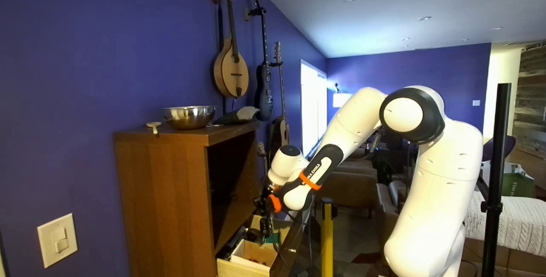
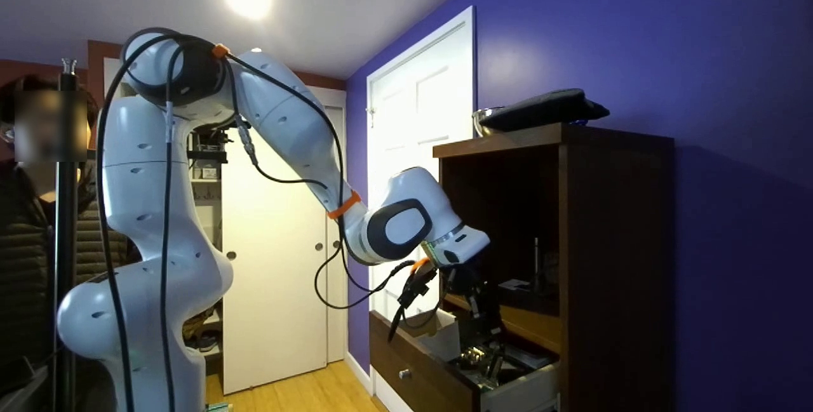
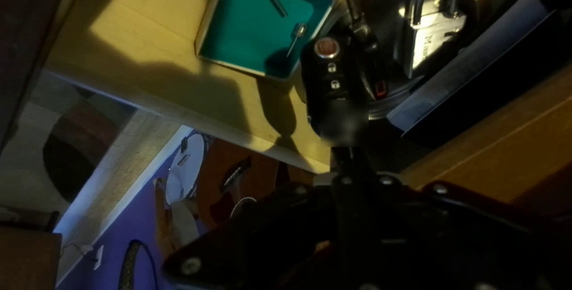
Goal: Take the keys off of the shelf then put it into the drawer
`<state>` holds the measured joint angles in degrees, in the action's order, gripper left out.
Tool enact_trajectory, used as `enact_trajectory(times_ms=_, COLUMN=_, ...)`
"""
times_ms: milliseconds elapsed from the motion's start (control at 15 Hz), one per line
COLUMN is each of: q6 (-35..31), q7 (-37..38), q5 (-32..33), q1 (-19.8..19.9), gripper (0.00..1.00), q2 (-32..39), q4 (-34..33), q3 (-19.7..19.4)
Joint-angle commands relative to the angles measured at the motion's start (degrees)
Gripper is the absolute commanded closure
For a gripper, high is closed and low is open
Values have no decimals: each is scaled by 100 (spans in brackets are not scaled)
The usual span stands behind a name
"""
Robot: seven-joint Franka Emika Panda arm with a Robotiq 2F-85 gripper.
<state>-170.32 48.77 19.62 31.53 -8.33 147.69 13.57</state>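
The keys [image 3: 328, 73], a black fob with a red round badge and lock buttons, show in the wrist view just beyond the fingertips. My gripper [image 3: 347, 158] is shut on the keys; part of the fob's lower end is blurred. The pale wooden drawer [image 3: 152, 48] is pulled open and lies below the keys. It shows in both exterior views [image 1: 241, 268] [image 2: 521, 396]. My gripper [image 1: 261, 230] points down over the drawer in both exterior views [image 2: 479, 310]; the keys are hard to make out there. The shelf [image 1: 230, 134] [image 2: 498, 143] is inside the brown cabinet above the drawer.
Inside the drawer are a green-lined box [image 3: 257, 26] with small metal parts, a padlock [image 3: 433, 35] in a dark round dish, and a white box [image 2: 444, 336]. A metal bowl [image 1: 190, 117] and a black pouch [image 2: 546, 110] lie on the cabinet. A yellow post [image 1: 327, 238] stands nearby.
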Motion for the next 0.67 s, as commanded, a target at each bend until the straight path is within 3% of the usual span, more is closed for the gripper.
enact_trajectory(times_ms=0, q6=-112, q7=882, q5=799, q1=436, gripper=99, q2=326, q4=-394, q3=317)
enact_trajectory(times_ms=600, q6=31, q7=2185, q5=2045, q1=481, gripper=99, q2=1038, q4=-1005, q3=353)
